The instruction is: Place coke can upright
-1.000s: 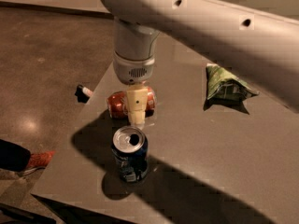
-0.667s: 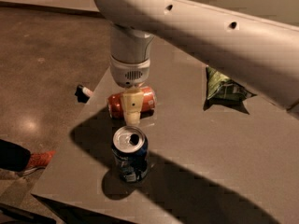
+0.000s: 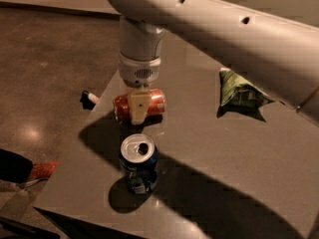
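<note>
Currently the coke can [image 3: 154, 102] is seen lying sideways on the table [image 3: 209, 133], beyond the blue can [image 3: 139, 166]. The gripper [image 3: 138, 109] is positioned right over it; clamping cannot be told.

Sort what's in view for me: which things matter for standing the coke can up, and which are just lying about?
For the job:
- coke can, on its side on the table
- gripper, at the can's middle

Lying about:
- blue can, upright and opened, nearer the camera
- green bag, off to the right
- small black-and-white object, beyond the table's left edge
</note>
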`<state>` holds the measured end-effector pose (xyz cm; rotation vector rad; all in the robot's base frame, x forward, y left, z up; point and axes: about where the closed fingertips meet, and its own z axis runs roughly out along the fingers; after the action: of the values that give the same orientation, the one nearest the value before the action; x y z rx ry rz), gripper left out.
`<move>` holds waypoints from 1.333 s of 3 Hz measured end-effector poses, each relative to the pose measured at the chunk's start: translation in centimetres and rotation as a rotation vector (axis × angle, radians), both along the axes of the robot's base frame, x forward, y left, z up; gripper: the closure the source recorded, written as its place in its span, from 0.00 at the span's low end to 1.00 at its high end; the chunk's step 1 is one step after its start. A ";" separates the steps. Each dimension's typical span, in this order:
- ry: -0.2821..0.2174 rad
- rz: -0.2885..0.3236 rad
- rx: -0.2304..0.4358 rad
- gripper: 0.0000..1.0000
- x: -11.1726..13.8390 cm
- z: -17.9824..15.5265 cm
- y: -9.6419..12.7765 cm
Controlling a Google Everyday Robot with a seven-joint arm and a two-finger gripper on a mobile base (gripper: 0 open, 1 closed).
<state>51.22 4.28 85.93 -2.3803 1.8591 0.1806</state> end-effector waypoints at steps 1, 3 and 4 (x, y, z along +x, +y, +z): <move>0.013 -0.023 0.085 0.96 1.4 2.2 -0.5; 0.095 -0.148 0.480 1.00 4.5 5.2 -2.4; 0.099 -0.261 0.700 1.00 5.4 6.5 -3.7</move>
<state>56.67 0.54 92.39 -1.6703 1.7330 0.7843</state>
